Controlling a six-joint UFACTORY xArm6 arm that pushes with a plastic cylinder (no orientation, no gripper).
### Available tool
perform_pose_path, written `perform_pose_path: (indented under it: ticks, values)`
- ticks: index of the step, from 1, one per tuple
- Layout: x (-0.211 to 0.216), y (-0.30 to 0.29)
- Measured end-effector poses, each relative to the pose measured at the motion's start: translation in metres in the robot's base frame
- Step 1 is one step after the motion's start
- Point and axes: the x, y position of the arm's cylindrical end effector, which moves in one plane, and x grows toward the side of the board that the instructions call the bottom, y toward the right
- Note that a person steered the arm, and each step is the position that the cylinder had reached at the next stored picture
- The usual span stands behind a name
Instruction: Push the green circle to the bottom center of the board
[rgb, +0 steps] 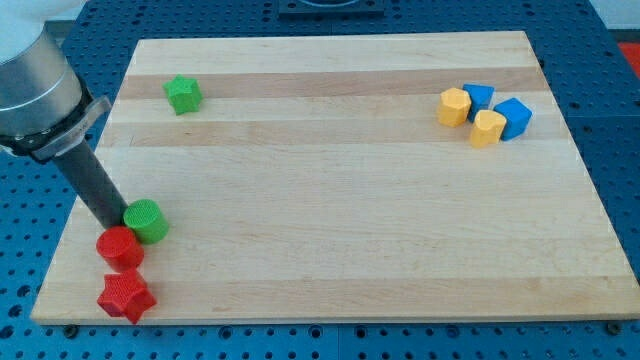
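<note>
Green circle (147, 221): near left, touching the red circle (119, 247).
Tip (113, 222): we rest it against the circle's left, grasping nothing, ready to shove right.

The wooden tabletop (340, 200) carried eight blocks. A green star (183, 94) lay near the view's top left. At the lower left a green circle (147, 220) touched a red circle (119, 247), with a red star (125, 295) just below. Two yellow blocks (454, 106) (488, 128) and two blue blocks (480, 97) (515, 116) clustered at the upper right.
</note>
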Motion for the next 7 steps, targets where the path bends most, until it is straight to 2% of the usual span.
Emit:
perform_pose_path:
  ticks: [2,3,4,6,7]
  values:
    - [-0.001,0.132]
    - [-0.001,0.168]
    - [-0.001,0.17]
    - [-0.044,0.117]
    - [0.013,0.138]
